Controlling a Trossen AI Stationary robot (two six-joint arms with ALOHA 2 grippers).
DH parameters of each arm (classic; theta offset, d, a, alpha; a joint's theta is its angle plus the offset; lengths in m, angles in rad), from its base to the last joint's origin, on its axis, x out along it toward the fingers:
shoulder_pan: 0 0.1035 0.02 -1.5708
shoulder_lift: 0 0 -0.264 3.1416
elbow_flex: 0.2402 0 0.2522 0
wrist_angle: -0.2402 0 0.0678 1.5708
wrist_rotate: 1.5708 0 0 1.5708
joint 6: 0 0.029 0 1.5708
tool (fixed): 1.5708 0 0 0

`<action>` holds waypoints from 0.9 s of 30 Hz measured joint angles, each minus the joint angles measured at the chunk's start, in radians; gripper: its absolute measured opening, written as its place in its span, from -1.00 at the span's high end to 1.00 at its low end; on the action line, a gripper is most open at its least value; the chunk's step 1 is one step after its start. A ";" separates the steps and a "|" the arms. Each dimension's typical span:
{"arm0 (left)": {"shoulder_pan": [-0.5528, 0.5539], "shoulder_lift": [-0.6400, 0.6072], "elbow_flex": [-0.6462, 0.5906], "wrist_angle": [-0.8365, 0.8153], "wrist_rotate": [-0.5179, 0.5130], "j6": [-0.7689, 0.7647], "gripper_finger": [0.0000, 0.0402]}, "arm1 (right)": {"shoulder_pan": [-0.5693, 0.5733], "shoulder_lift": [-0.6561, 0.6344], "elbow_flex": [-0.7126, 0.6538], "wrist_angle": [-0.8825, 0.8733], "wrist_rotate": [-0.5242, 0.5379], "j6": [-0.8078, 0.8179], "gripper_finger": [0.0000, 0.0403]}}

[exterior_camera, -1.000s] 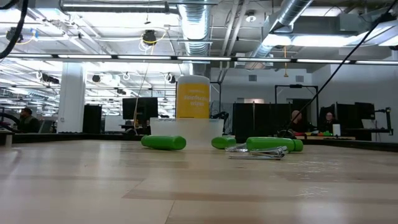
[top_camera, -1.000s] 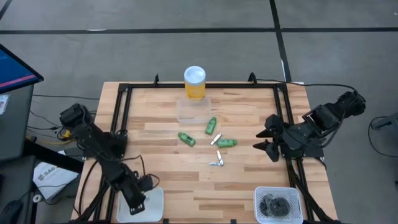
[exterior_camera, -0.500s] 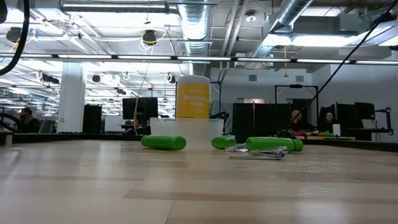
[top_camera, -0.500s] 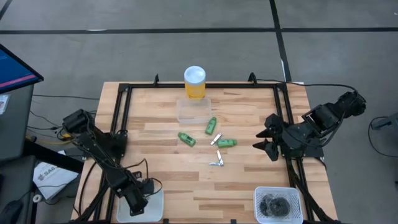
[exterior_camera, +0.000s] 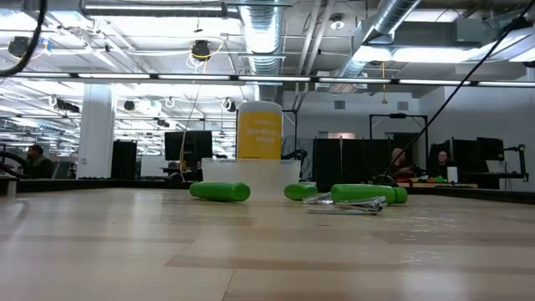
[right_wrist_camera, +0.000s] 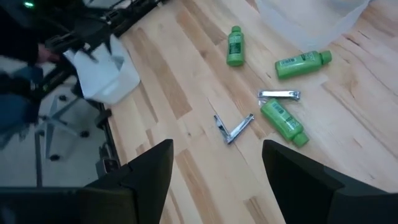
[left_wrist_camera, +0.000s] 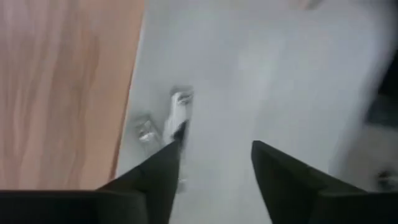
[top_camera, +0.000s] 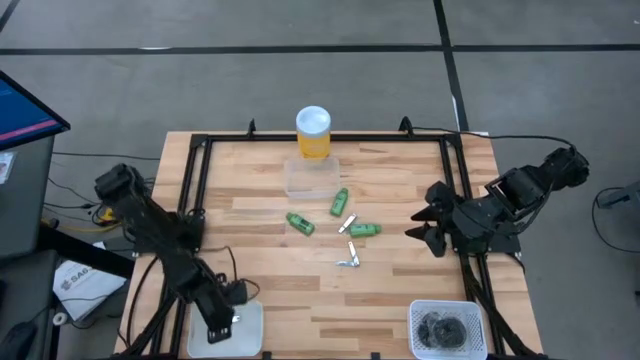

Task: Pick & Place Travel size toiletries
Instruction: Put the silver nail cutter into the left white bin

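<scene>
At the middle of my table [top_camera: 400, 290] three tubes [top_camera: 300, 223] lie loosely grouped with two metal pieces [top_camera: 348, 262] among and just in front of them; behind them, toward the far edge, sits a clear tray [top_camera: 311, 176], and the lidded cylinder [top_camera: 313, 132] stands right at that far edge behind the tray. My left gripper [top_camera: 222, 330] hangs over a flat tray [top_camera: 248, 322] at the near left corner, with small metal pieces in it below my fingers; my right gripper [top_camera: 424, 222] waits at the right edge beside the group, and a basket [top_camera: 448, 308] holding round pieces [top_camera: 444, 328] sits at the near right corner.

A grey floor [top_camera: 300, 25] crossed by dark lines is seen. Ceiling ducts [exterior_camera: 267, 25], strip lights [exterior_camera: 251, 79] and monitors [exterior_camera: 188, 146] are shown.
</scene>
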 joint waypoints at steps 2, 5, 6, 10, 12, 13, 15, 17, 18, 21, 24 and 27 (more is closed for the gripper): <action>0.029 -0.077 0.000 -0.001 0.001 -0.026 -0.09 | -0.032 0.025 0.001 0.014 -0.010 0.013 -0.19; 0.082 -0.205 0.000 0.000 -0.038 -0.075 -0.15 | -0.099 0.099 0.000 0.015 -0.103 -0.009 -0.19; 0.096 -0.244 0.000 0.000 -0.068 -0.085 -0.15 | -0.124 0.132 0.001 0.015 -0.136 -0.016 -0.19; 0.149 -0.389 0.001 0.000 -0.226 -0.088 -0.10 | -0.196 0.281 0.000 0.004 -0.252 -0.059 -0.19; 0.167 -0.442 0.001 -0.001 -0.317 -0.087 -0.06 | -0.221 0.356 0.000 0.004 -0.290 -0.068 -0.19; 0.173 -0.466 0.001 0.001 -0.361 -0.086 -0.05 | -0.230 0.393 0.000 0.005 -0.302 -0.068 -0.19; 0.180 -0.505 0.001 0.001 -0.440 -0.071 -0.04 | -0.246 0.464 0.000 0.014 -0.314 -0.069 -0.21; 0.180 -0.533 0.001 0.001 -0.494 -0.064 -0.05 | -0.261 0.531 0.000 0.025 -0.320 -0.069 -0.25; 0.180 -0.544 0.001 0.002 -0.514 -0.064 -0.06 | -0.267 0.563 0.000 0.032 -0.330 -0.069 -0.27; 0.180 -0.562 0.001 0.003 -0.539 -0.064 -0.09 | -0.285 0.648 0.000 0.058 -0.350 -0.069 -0.35; 0.180 -0.566 0.001 0.003 -0.541 -0.064 -0.11 | -0.290 0.714 0.000 0.098 -0.371 -0.071 -0.43; 0.180 -0.566 0.001 0.004 -0.541 -0.059 -0.11 | -0.289 0.758 -0.001 0.149 -0.381 -0.071 -0.46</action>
